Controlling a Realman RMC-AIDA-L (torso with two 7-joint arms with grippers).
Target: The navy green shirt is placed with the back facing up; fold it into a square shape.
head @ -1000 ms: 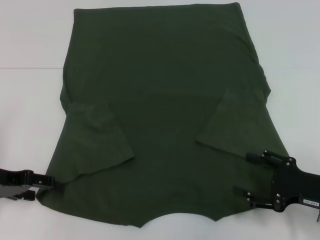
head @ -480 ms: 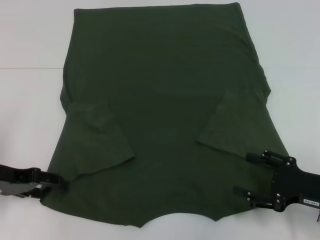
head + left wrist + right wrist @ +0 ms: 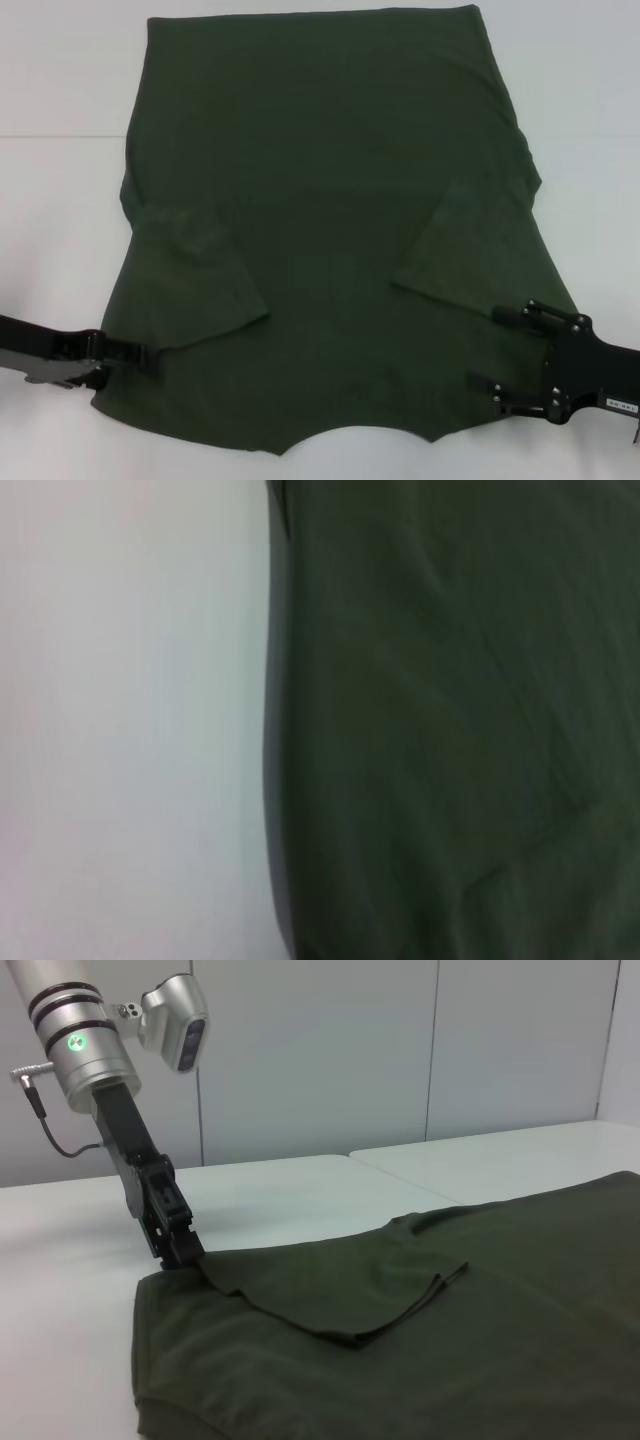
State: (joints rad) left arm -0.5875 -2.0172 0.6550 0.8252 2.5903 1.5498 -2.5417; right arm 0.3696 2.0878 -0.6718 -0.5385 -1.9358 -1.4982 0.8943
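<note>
White table, navy green shirt collar nearest.

Plain olive-green shirt (white table)

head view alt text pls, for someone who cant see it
A navy green shirt lies spread on a white table, both sleeves folded inward. The left gripper reaches onto its near left edge, and the right gripper hovers open above its near right corner.
</note>
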